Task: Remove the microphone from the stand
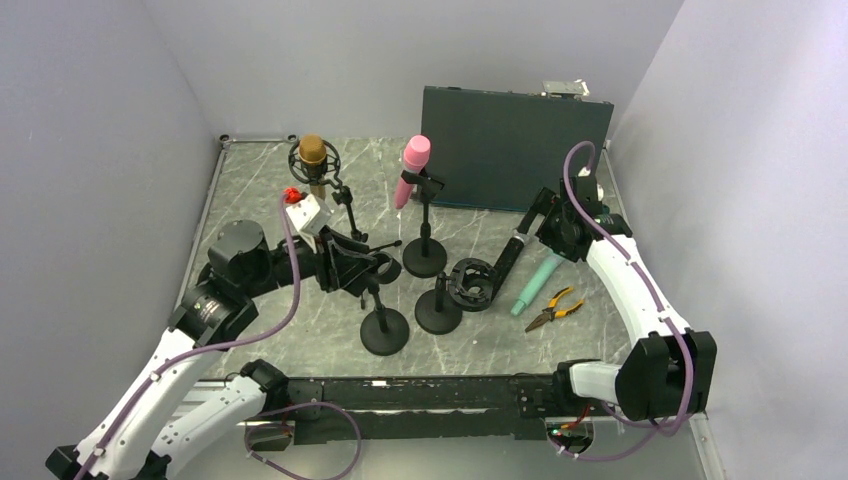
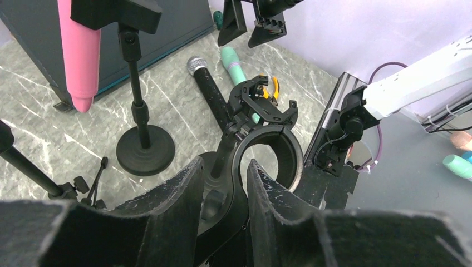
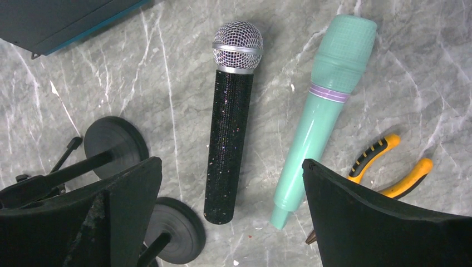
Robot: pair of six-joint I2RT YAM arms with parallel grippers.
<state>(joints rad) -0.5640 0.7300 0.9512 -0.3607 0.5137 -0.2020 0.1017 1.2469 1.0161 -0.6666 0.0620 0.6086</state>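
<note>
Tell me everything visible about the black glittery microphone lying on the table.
The black microphone has a straight handle with a glittery finish, a silver band and a rounded silver mesh head. It lies flat on the marbled table, in no stand, head toward the dark panel. The mint microphone lies alongside, apart. Its tail ends by a round stand base; contact there is unclear. The open right gripper hangs above, not touching it.

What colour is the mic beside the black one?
Mint green microphone, purple band; clearest in right wrist view.
</note>
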